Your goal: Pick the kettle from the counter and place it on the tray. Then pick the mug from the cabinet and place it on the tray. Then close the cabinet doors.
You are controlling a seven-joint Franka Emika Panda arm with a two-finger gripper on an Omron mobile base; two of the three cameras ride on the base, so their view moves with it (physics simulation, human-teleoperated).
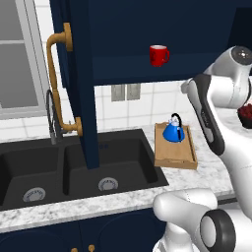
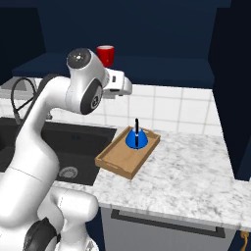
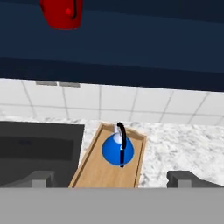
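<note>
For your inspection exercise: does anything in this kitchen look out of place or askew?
Nothing stands out. The kettle sits upright on the tray, and the mug stands upright in the open cabinet.

light: even, bright | shadows: faint | cabinet (image 2: 137, 29) interior: dim | focus: sharp

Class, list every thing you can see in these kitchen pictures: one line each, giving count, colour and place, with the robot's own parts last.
kettle: one, blue, on the tray
tray: one, light wood, on the counter right of the sink
mug: one, red, on the cabinet shelf
cabinet: one, navy, above the counter, doors open
door: navy, brass handle, swung out over the sink
sink: one, black, double, set in the counter
counter: white-grey marble
arm: one, white
gripper: one, dark tips, open, above the tray
</note>
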